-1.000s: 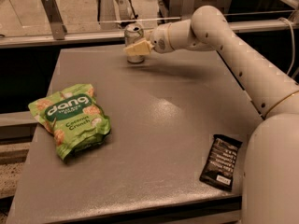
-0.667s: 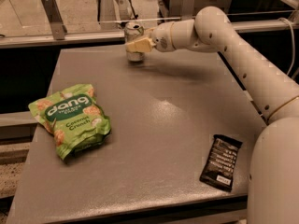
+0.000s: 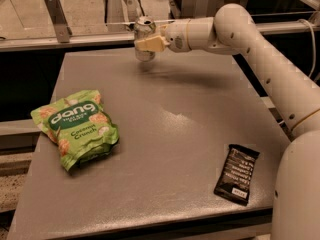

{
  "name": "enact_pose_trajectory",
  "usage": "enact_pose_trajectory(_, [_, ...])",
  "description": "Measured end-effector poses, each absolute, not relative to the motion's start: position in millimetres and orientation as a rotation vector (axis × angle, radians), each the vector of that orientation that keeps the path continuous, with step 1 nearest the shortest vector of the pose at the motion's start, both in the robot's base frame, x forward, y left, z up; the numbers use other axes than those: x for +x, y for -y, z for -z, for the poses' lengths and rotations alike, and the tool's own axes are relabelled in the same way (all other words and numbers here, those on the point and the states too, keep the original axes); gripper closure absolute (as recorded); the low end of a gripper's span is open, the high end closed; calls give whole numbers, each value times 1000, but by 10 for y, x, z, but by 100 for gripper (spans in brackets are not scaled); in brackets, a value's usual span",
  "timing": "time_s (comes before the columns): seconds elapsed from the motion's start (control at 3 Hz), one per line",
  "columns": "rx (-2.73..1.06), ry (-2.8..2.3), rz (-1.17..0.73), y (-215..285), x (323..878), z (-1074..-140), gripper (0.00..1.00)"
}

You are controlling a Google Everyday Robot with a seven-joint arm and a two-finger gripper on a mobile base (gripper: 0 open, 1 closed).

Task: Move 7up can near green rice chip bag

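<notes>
Gripper (image 3: 148, 44) pinches 7up can (image 3: 143, 28) mid-body, well behind green rice chip bag (image 3: 75, 126), prob. so it stays upright for the carry twd bag.

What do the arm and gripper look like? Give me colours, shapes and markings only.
The arm is glossy off-white, built of thick rounded tubes with bulbous joints, thin yellowish seam rings and small dark dots along its links. The gripper, at the can by the table's far edge, has short, blocky, pale yellow fingers.
</notes>
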State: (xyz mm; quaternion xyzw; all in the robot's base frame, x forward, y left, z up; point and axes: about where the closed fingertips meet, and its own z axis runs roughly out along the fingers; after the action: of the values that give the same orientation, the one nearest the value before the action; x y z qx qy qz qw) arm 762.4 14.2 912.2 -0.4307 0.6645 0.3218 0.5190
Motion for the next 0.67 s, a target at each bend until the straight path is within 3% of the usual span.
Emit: enact_pose_trajectory(0.67, [-1073, -1549, -837, -373, 7442, -9093, 100])
